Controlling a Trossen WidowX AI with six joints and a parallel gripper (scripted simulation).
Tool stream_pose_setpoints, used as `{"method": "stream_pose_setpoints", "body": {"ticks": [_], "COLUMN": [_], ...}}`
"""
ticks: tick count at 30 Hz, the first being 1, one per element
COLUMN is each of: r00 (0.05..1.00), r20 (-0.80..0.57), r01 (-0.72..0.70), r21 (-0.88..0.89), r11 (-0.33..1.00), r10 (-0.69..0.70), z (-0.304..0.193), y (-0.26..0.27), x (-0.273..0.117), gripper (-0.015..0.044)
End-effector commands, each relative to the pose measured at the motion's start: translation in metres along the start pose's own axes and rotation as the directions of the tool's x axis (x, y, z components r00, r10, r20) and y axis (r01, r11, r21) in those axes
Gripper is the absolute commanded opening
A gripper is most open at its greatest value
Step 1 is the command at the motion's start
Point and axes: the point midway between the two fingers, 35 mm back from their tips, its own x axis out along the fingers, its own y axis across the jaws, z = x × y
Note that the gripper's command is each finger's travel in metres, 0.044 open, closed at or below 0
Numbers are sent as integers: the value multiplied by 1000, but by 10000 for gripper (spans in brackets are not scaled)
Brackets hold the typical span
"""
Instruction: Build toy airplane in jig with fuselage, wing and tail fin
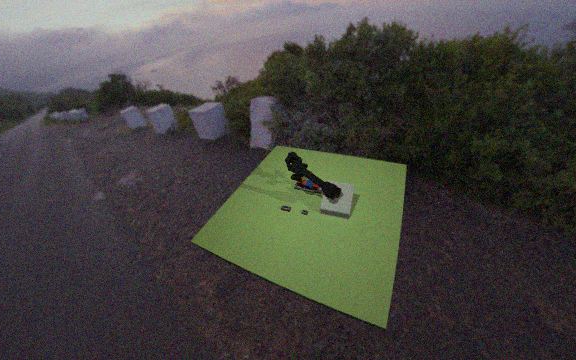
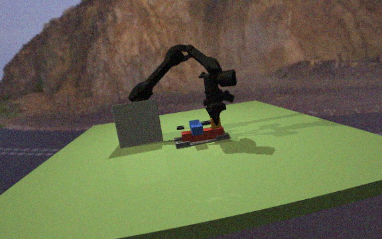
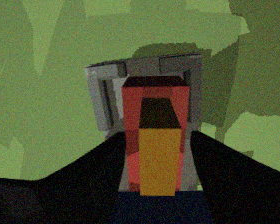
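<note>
The red fuselage (image 2: 207, 133) (image 3: 131, 112) lies level in the grey cradle (image 2: 201, 142) (image 3: 97, 97). The blue wing (image 1: 309, 184) (image 2: 196, 127) lies across the top of the fuselage; only its dark blue edge shows at the bottom of the wrist view. The orange tail fin (image 2: 213, 125) (image 3: 160, 162) stands upright on the fuselage near its tail end. My gripper (image 2: 215, 123) (image 3: 158, 138) is open around the fin, with a gap on each side of it in the wrist view. The joint under the fin is hidden.
A grey block (image 1: 337, 209) (image 2: 138, 124) stands under the arm's base, close to the cradle's front end. Two small dark holders (image 1: 286, 208) (image 2: 180, 127) lie on the green table (image 1: 288, 250) (image 2: 178, 186) beside the cradle.
</note>
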Motion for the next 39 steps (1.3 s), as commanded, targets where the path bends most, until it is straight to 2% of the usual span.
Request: {"method": "stream_pose_setpoints", "body": {"ticks": [1, 7, 12, 14, 39], "r00": [1000, 1000, 1000, 1000, 1000], "r20": [0, 0, 1, 0, 0], "r01": [1, 2, 2, 1, 1], "r21": [-1, -1, 6, 7, 7], "r11": [1000, 1000, 1000, 1000, 1000], "r10": [-1, -2, -2, -1, -1], "z": [0, 1, 1, 0, 2], "y": [0, 0, -2, -1, -4], "x": [0, -3, -79, -92, -92], "gripper": [260, 260, 260, 260, 260]}}
